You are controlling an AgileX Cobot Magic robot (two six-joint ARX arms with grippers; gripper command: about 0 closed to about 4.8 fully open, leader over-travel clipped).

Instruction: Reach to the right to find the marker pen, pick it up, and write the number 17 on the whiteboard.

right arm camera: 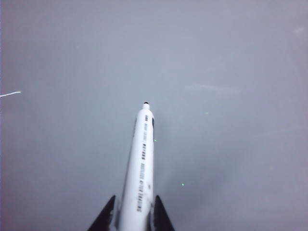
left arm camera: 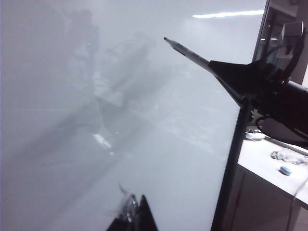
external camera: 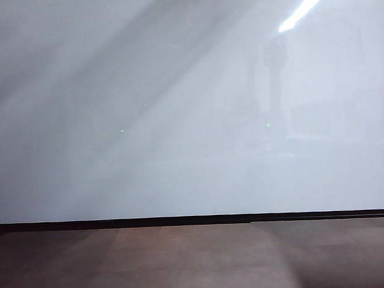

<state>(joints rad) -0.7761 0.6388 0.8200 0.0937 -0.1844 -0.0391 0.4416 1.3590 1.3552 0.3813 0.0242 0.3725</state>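
The whiteboard (external camera: 177,119) fills nearly all of the exterior view: a glossy white panel with a thin black frame along its lower and right edges, faint grey reflections across it and a bright light streak near its upper right corner. Below the frame's lower edge lies a brown matte surface (external camera: 186,262). No arm shows in that view.

The right gripper (right arm camera: 134,216) has its two dark fingers (right arm camera: 161,216) closed on the marker pen (right arm camera: 142,163), one on each side of the white barrel. The pen points straight out from the fingers toward the whiteboard (right arm camera: 216,72), its small dark tip forward; black print runs along the barrel. Whether the tip touches the board cannot be told. In the left wrist view the same right gripper (left arm camera: 219,72) comes in from the board's right edge, holding the marker pen (left arm camera: 190,52) slanted, tip out over the whiteboard (left arm camera: 96,168).

Of the left gripper (left arm camera: 132,219) only dark finger tips and a pale translucent piece show, close before the board; whether its fingers are open or closed cannot be told. Beyond the board's black right edge stands a white counter (left arm camera: 262,159) with a small blue object (left arm camera: 285,170) on it.
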